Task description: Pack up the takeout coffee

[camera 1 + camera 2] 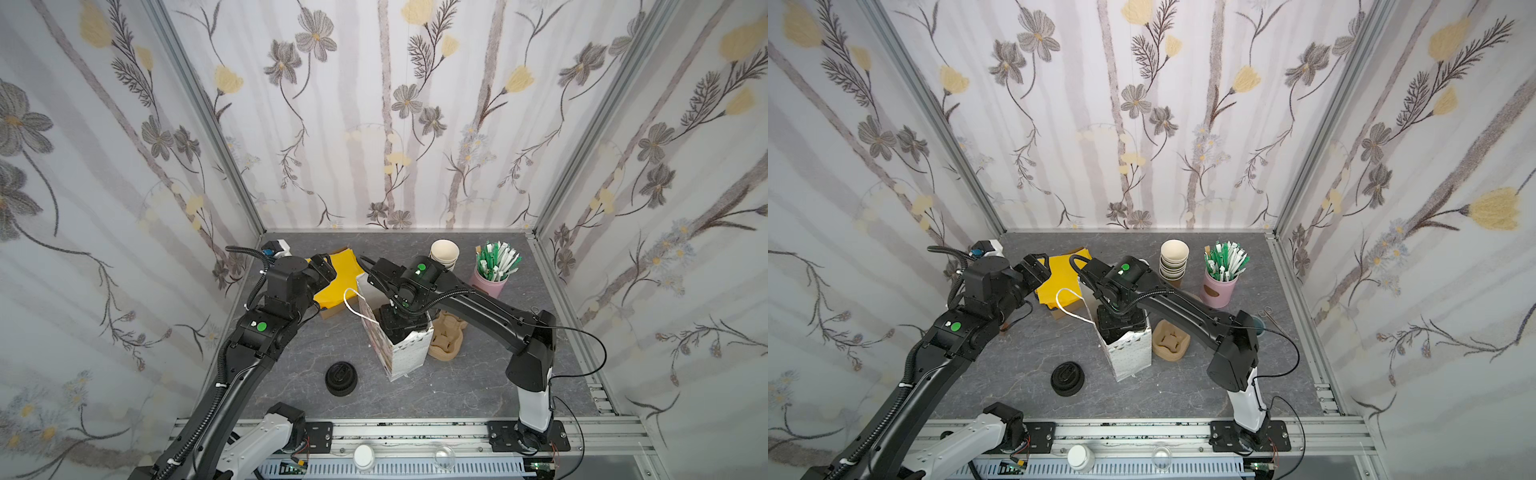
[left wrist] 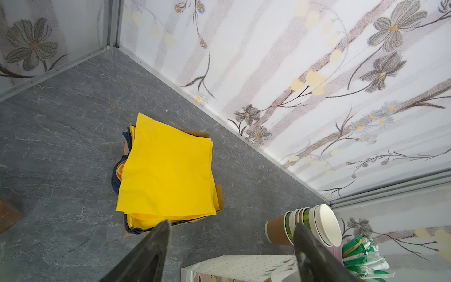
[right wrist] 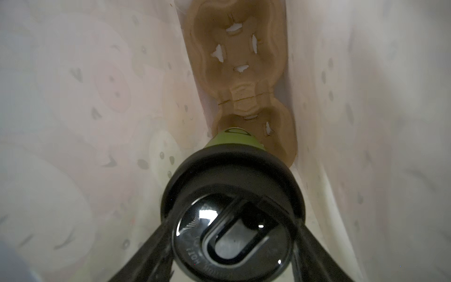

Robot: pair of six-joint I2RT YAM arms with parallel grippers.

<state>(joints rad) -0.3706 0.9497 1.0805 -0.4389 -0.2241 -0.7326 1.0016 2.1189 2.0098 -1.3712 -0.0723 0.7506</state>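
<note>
ITEM: takeout coffee [image 3: 231, 139], inside paper bag [image 1: 405, 353] at worktop [image 1: 478, 386] centre | HELD BY: right pincer [image 3: 235, 219], part-closed on its lid [image 3: 231, 244] | SPARE: left pincer [image 2: 231, 224], agape, empty, bag's 10 o'clock | HANDLING: lower plumb into carrier [image 3: 240, 61] socket, then release.

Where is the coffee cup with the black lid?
Inside the white patterned paper bag mid-table: the right wrist view shows the olive-green paper cup with black lid in the right gripper, above a brown cup carrier.

Left gripper [image 2: 231, 224] agape, right gripper [image 3: 235, 217] clamped.
</note>
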